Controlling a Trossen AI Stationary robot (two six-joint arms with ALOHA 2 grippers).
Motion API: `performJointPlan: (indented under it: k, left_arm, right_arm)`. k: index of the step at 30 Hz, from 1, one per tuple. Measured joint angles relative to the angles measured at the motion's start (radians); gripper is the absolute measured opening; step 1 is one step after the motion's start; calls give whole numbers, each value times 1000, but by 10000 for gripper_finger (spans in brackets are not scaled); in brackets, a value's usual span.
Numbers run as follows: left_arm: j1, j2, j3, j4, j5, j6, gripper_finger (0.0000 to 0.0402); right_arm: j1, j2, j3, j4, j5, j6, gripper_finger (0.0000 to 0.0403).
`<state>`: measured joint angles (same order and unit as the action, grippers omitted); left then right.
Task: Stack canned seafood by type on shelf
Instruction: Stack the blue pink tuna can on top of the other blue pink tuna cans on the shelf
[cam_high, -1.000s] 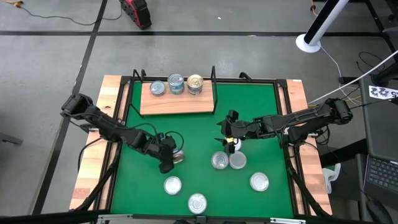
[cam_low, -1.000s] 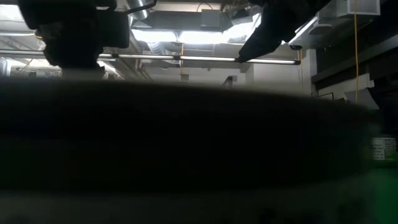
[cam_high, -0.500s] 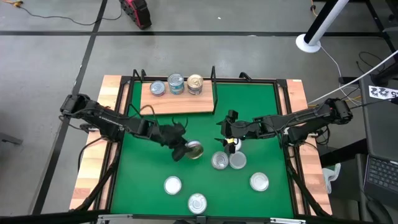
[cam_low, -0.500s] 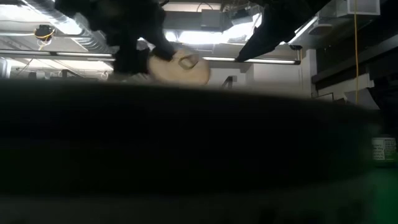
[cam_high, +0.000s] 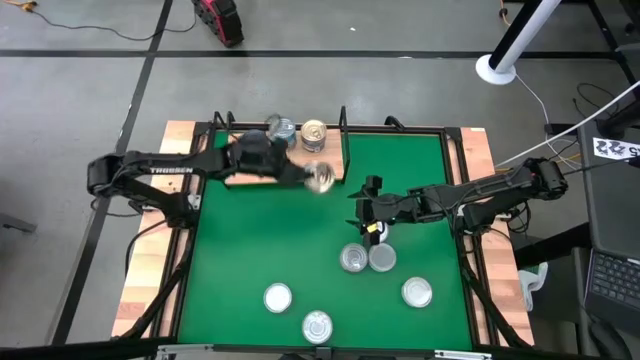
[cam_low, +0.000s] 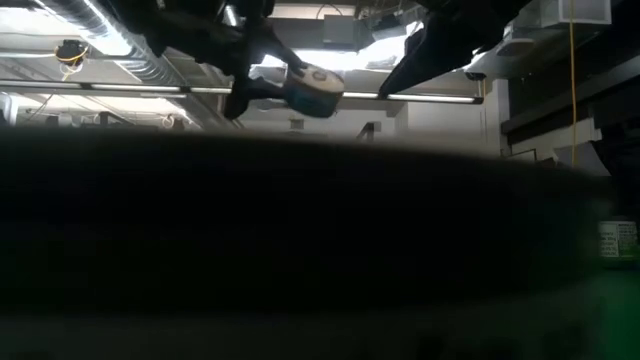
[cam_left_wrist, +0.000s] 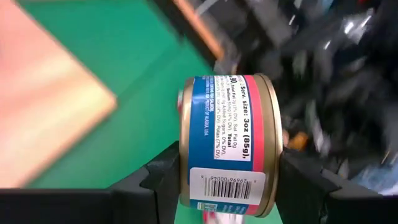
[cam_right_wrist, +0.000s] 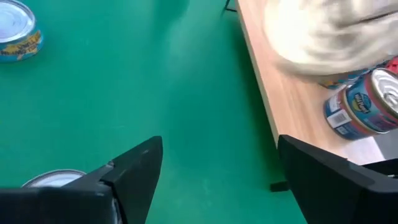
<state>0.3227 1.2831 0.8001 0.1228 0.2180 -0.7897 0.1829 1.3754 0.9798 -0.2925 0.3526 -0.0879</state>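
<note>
My left gripper (cam_high: 318, 178) is shut on a canned seafood tin (cam_left_wrist: 229, 144) with a blue and pink label, and hangs over the right end of the shelf (cam_high: 262, 172), a light wooden board. In the low view the tin (cam_low: 312, 88) is in the air, tilted. Three tins (cam_high: 283, 130) (cam_high: 314, 133) stand on the board's far side. My right gripper (cam_high: 370, 222) waits open above the mat, just beyond two tins (cam_high: 352, 259) (cam_high: 382, 258) that stand side by side. Its open fingers (cam_right_wrist: 134, 168) have nothing between them. My left gripper pinches the tin between its two fingers, one finger (cam_left_wrist: 163, 179) against one flat end and the other (cam_left_wrist: 298, 180) against the opposite rimmed end (cam_left_wrist: 273, 143). The tin is tilted but roughly upright in the hold, lifted clear of board and mat.
Three more tins (cam_high: 277, 297) (cam_high: 317, 325) (cam_high: 416, 291) stand on the green mat (cam_high: 250, 250) near its front edge. Black uprights (cam_high: 343, 118) stand at the shelf's ends, and a black frame edges the mat. The mat's left half has tins near its front edge too.
My left gripper has swung from the near left of the mat toward the far edge and the shelf, rising and rolling its wrist. It kept its hold, and the tin went with it, lifted clear. My right gripper stayed in place.
</note>
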Motion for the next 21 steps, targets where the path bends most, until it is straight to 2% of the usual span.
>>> performJointPlan:
  k: [2, 8, 15, 21]
  left_arm:
    - [69, 0, 0, 49, 32, -23, 192]
    - [215, 38, 1, 158, 46, -113, 192]
    - [285, 142, 1, 314, 64, -246, 192]
    - [332, 201, 1, 330, 30, -371, 192]
  right_arm:
    - [0, 0, 0, -2, 13, 0, 317]
    - [0, 0, 0, 1, 21, 0, 317]
    - [0, 0, 0, 6, 21, 0, 317]
    - [0, 0, 0, 5, 21, 0, 317]
